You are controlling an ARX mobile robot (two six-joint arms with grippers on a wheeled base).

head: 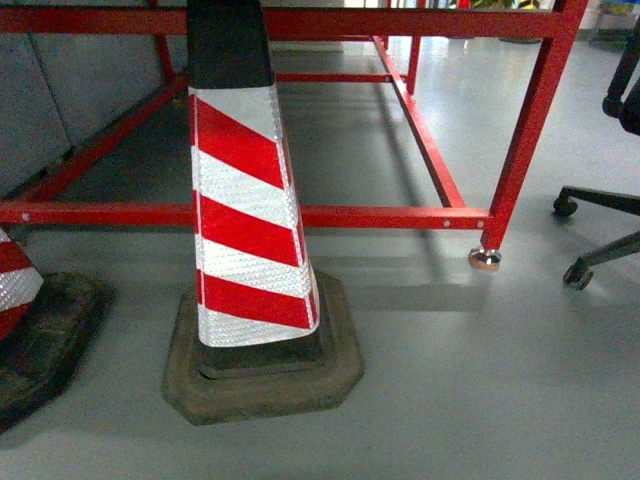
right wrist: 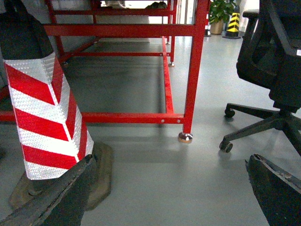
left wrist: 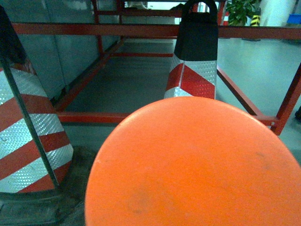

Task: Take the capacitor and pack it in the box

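The box is out of view in all three views. My right gripper (right wrist: 170,165) hangs open low over bare grey floor. Its two dark fingers (right wrist: 56,197) stand wide apart at the bottom corners of the right wrist view, with nothing between them. In the left wrist view a large round orange surface (left wrist: 197,165) fills the lower part and hides the left gripper's jaws. Neither gripper shows in the head view.
A red-and-white striped traffic cone (head: 250,230) on a dark rubber base (head: 260,380) stands close ahead, and another cone (head: 15,290) at the left edge. Behind them runs a red steel frame (head: 380,216) with a footed leg (right wrist: 193,80). A black office chair (right wrist: 277,61) stands at the right.
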